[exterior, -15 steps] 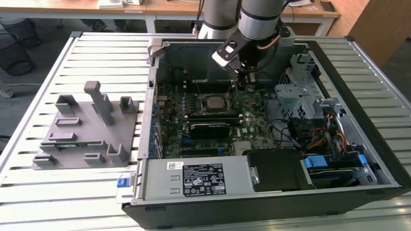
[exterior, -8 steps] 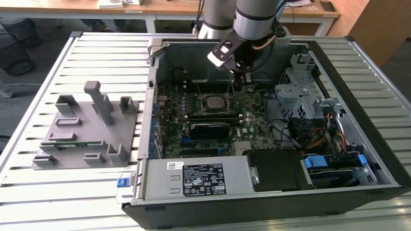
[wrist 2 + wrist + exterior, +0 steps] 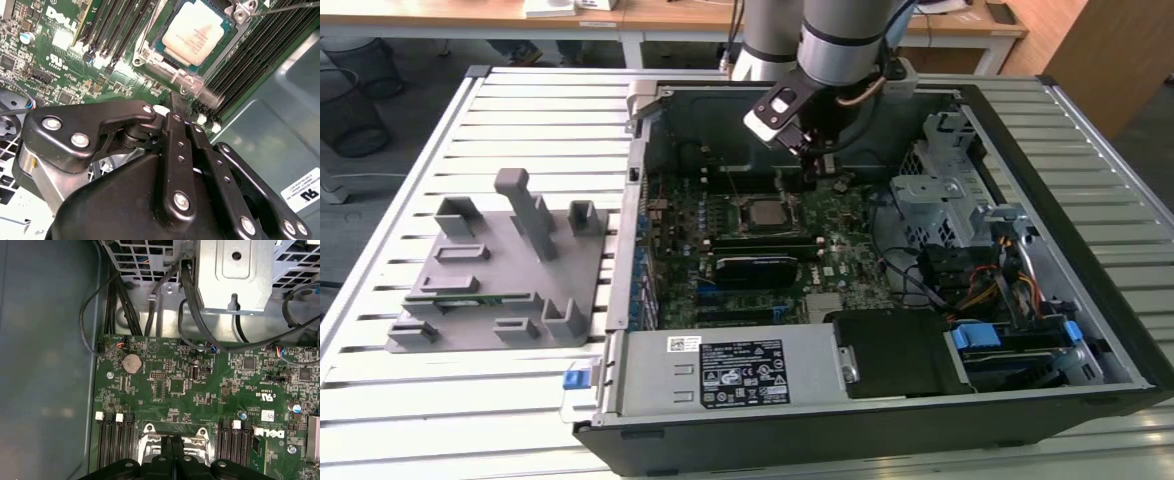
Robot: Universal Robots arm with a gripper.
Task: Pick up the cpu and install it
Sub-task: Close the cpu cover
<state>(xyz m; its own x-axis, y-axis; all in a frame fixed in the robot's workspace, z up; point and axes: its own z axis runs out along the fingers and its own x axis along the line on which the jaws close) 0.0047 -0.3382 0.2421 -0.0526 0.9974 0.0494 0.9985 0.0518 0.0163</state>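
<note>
Starting at the near edge in the exterior view, we see a pale slatted metal tabletop (image 3: 454,400) carrying an open black computer case (image 3: 854,440). A silver-grey power supply box (image 3: 720,365) lies along the case's near side. On the exterior view's left, a grey plastic holder with upright posts (image 3: 500,270) stands on the tabletop beside the case. Further in lies the green motherboard (image 3: 175,370). The cpu, a small flat square chip with a pale silver-grey top (image 3: 195,31), sits flat in its dark socket there. Just beyond the socket, the arm's black jaws hang above the board, apart from the cpu. In both wrist views we see them pressed together with nothing between them. Behind them rises the silver and black robot arm (image 3: 847,40).
</note>
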